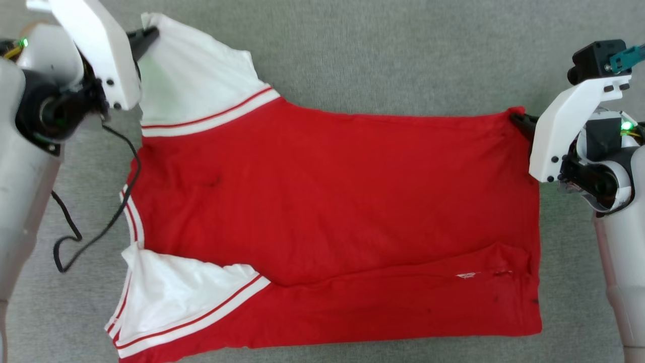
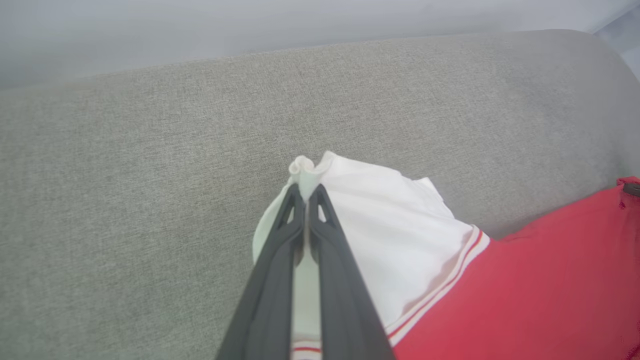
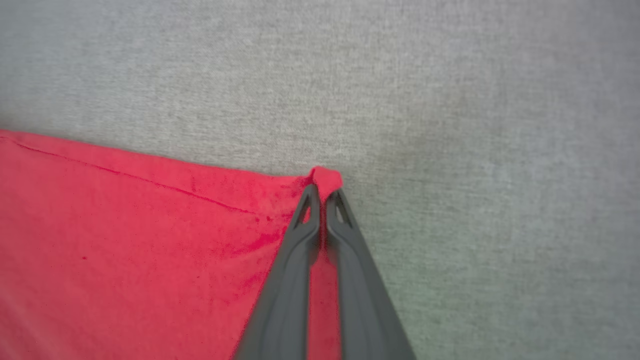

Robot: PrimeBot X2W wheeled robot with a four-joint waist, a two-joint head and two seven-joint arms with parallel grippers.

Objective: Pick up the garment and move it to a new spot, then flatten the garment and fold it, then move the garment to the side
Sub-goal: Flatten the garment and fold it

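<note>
Head view: A red shirt [image 1: 332, 201] with white sleeves lies spread sideways on a grey cloth-covered surface [image 1: 378, 55]. Its neck end points to the robot's left and its hem to the right. The shirt's near long edge looks turned over onto the body, forming a flat band with a small white label [image 1: 467, 275] on it. The near sleeve [image 1: 176, 292] lies flat at the shirt's near left corner. The left hand [image 1: 151, 34] is closed on the tip of the far sleeve [image 1: 196, 75], at the shirt's far left corner. The right hand [image 1: 515, 119] is closed on the shirt's far right corner, at the hem. A black cable [image 1: 90, 237] hangs loose just left of the shirt.

Left wrist view: The left hand [image 2: 306, 190] has its two dark fingers pressed together, with a pinch of white sleeve cloth bunched just past their tips. The sleeve drapes away toward the red body.

Right wrist view: The right hand [image 3: 325, 190] has its fingers together on the red hem corner, and a small nub of cloth pokes past the tips. The rest of the shirt lies flat.

Judging from this, moving and flattening the shirt look done and one lengthwise fold seems made. With both far corners gripped, folding the far side appears to be the step in hand. The remaining folds and moving the shirt aside are not yet done.
</note>
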